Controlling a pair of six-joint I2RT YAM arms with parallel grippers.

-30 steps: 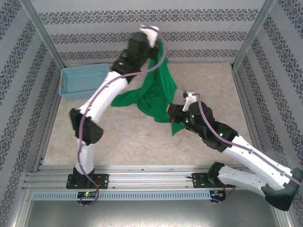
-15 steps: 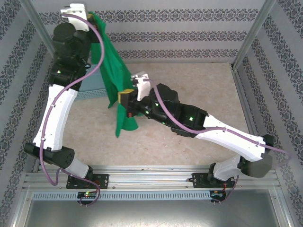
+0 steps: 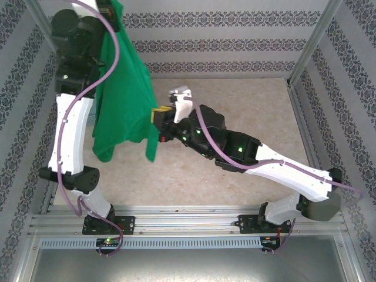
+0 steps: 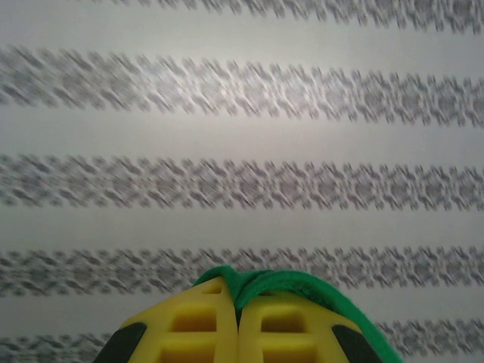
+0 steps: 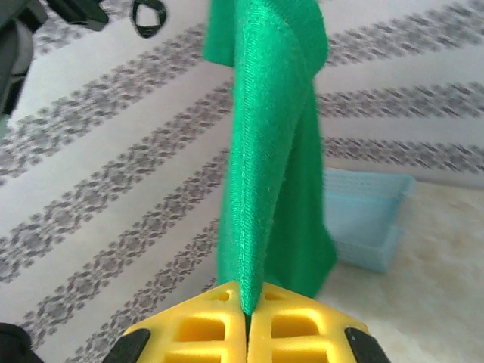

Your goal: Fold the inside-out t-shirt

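Top external view: on the left, the shirt [image 3: 123,100] is held high over the table [image 3: 252,106] by the left gripper [image 4: 237,310], its fingers clamped on an upper fold. Further right, a lower edge is pinched by the right gripper [image 5: 246,306], fingers closed. Plain bright green cloth is seen, hanging and creased; it is judged light and limp, best gripped at the hems.
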